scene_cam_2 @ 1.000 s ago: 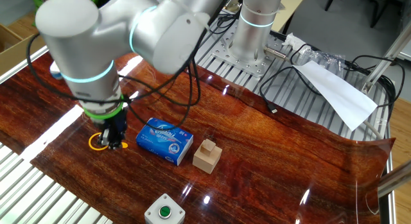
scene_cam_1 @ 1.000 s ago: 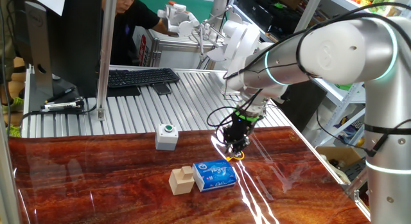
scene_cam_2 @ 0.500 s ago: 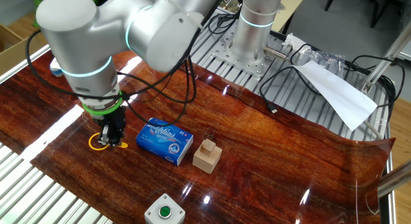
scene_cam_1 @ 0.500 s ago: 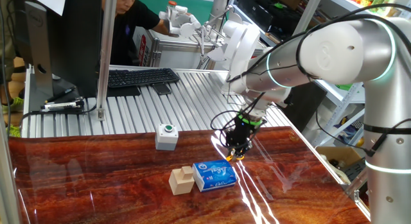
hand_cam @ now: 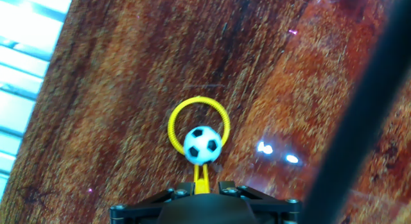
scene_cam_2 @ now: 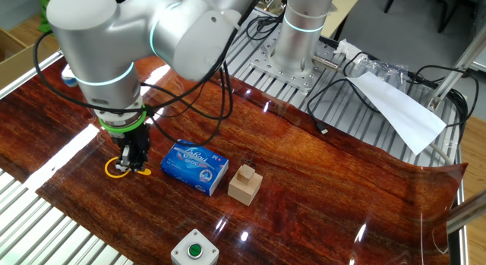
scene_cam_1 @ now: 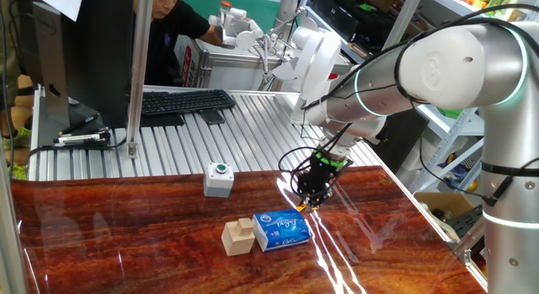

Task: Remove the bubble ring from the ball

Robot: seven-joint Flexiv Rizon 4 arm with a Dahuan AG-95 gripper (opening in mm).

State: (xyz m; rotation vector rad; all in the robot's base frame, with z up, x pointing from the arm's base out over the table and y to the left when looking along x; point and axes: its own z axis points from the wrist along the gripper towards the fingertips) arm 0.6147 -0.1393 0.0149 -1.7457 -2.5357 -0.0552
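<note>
Hanging low over wooden table (scene_cam_2: 319,181): gripper (scene_cam_2: 134,165), finger state cannot tell | bubble ring (hand_cam: 198,129): yellow loop flat on table, stem toward gripper | ball (hand_cam: 203,144): inside loop's near edge | blue tissue pack (scene_cam_2: 194,165): just beside.

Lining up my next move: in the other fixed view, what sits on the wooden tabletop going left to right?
Yellow ring under the gripper → blue tissue pack → wooden block. The grey button box sits nearer the camera, roughly level with the pack, so I leave it out.
</note>
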